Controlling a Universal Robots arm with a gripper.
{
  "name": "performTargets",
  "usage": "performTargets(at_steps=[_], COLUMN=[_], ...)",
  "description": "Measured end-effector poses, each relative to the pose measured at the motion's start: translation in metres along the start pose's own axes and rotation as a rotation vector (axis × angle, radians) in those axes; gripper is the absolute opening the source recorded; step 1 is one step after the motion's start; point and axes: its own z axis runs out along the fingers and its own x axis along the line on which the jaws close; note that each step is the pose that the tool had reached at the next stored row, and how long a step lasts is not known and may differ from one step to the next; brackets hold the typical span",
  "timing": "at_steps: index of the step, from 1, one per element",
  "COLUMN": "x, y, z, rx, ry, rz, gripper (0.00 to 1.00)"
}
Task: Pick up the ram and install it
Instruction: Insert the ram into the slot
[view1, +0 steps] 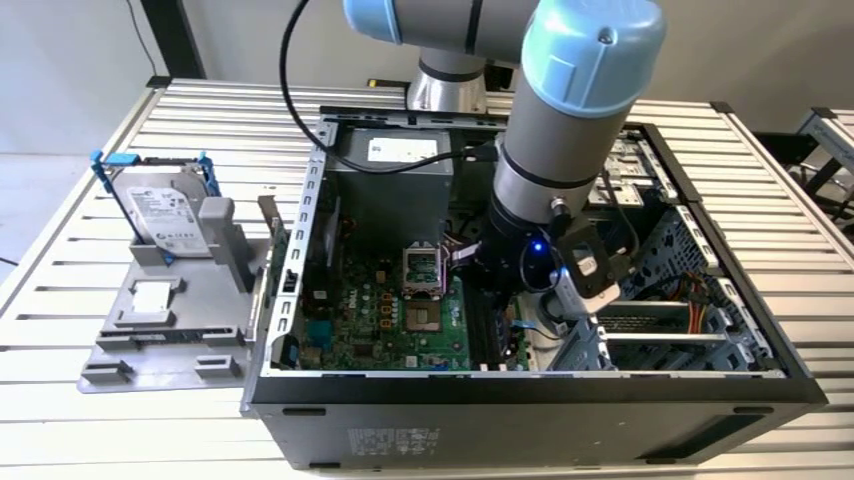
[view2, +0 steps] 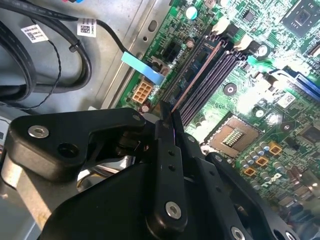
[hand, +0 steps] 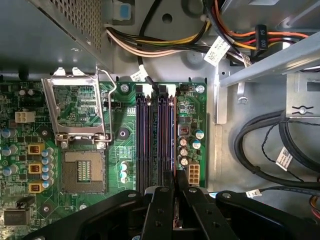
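My gripper (view1: 514, 292) is down inside the open computer case (view1: 534, 385), above the motherboard's memory slots (hand: 150, 140). In both wrist views its black fingers stand pressed together on a thin stick seen edge-on, the ram (view2: 197, 75). The ram runs from the gripper (view2: 167, 107) along the outermost slot, next to the small white connector (view2: 142, 91). In the first wrist view the ram (hand: 173, 140) lines up with that slot ahead of the gripper (hand: 175, 176). I cannot tell whether it is seated or just above the slot.
The CPU socket (hand: 82, 170) with its raised metal frame (hand: 77, 107) lies beside the slots. Thick black cables (hand: 270, 150) and a metal drive cage (view1: 667, 320) crowd the other side. A silver hard drive (view1: 167, 210) stands in a grey holder (view1: 160, 330) outside the case.
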Motion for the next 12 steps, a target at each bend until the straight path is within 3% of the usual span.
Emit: performTargets(at_steps=[8,12], x=[-0.0001,-0.0003], y=[-0.0003,-0.0001], z=[0.0002,-0.0039], rx=[0.0003,0.0009], ry=[0.0002,0.0011], rz=[-0.001,-0.001], gripper=[0.0,0.0])
